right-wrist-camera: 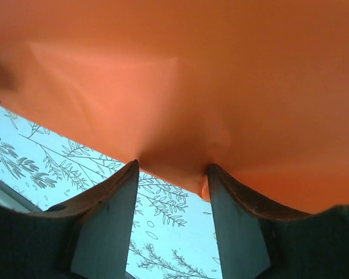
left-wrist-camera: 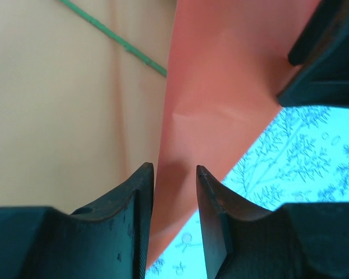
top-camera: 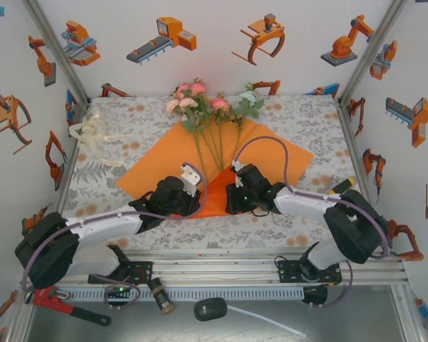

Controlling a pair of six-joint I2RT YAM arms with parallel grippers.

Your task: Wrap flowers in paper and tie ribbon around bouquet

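Observation:
The orange paper (top-camera: 157, 167) lies as a diamond on the tablecloth, its near corner folded up between my two grippers. The flowers (top-camera: 200, 100) lie on it, heads at the back and stems toward me; one green stem (left-wrist-camera: 113, 36) crosses the left wrist view. The cream ribbon (top-camera: 96, 135) is heaped at the back left. My left gripper (left-wrist-camera: 174, 168) (top-camera: 202, 194) is open, with the raised paper flap (left-wrist-camera: 221, 87) loose in the gap. My right gripper (right-wrist-camera: 171, 164) (top-camera: 233, 194) is open wide, its tips up against the creased underside of the paper (right-wrist-camera: 221, 70).
The floral tablecloth (top-camera: 307, 121) covers the table inside a walled booth. A red wrench (top-camera: 64, 305), a black oval object (top-camera: 210, 308) and a white cable (top-camera: 267, 320) lie in front of the base rail. A small yellow and black tool (top-camera: 344, 185) sits at the right edge.

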